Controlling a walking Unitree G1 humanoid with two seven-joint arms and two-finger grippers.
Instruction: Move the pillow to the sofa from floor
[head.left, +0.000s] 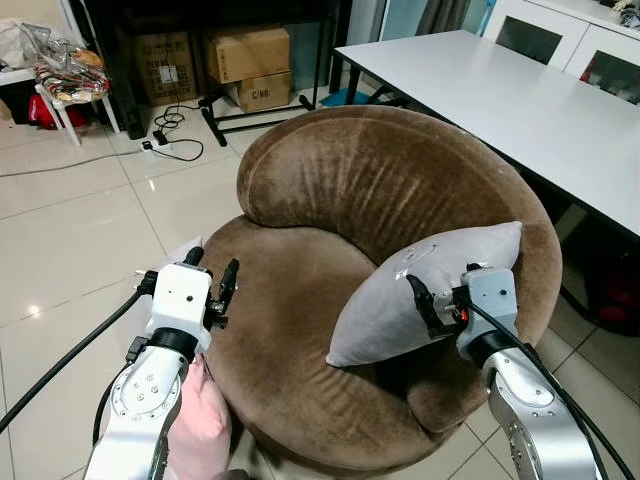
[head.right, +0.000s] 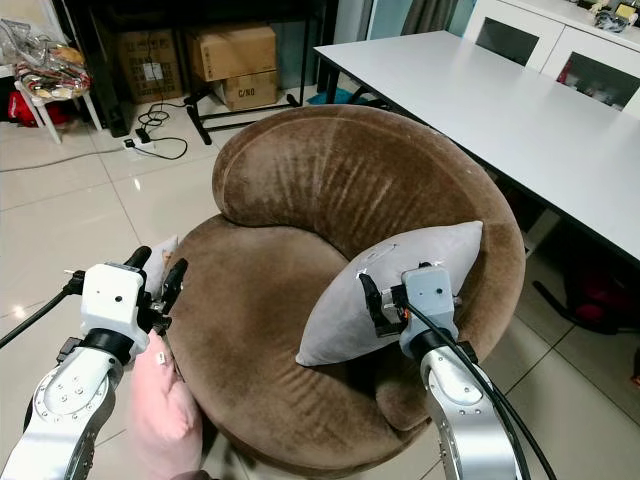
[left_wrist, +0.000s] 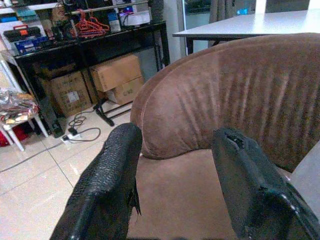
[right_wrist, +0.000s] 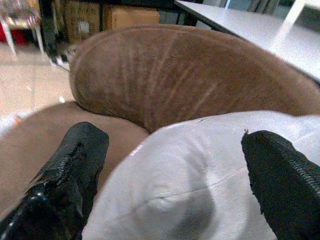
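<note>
Both jaws spread: right gripper (head.left: 425, 300) against the grey pillow (head.left: 400, 300) propped on the brown sofa (head.left: 330, 190) at four o'clock, left gripper (head.left: 212, 275) at eight.

Grey pillow (head.left: 400, 300): square, plump, standing tilted on the seat of the round brown velvet sofa (head.left: 370, 170), leaning against its right backrest.

Legible text I can read: "C/NO." printed on the lower cardboard box (head.left: 258, 92), on the floor beyond my brown sofa (head.left: 385, 180). Other box labels too small.
</note>
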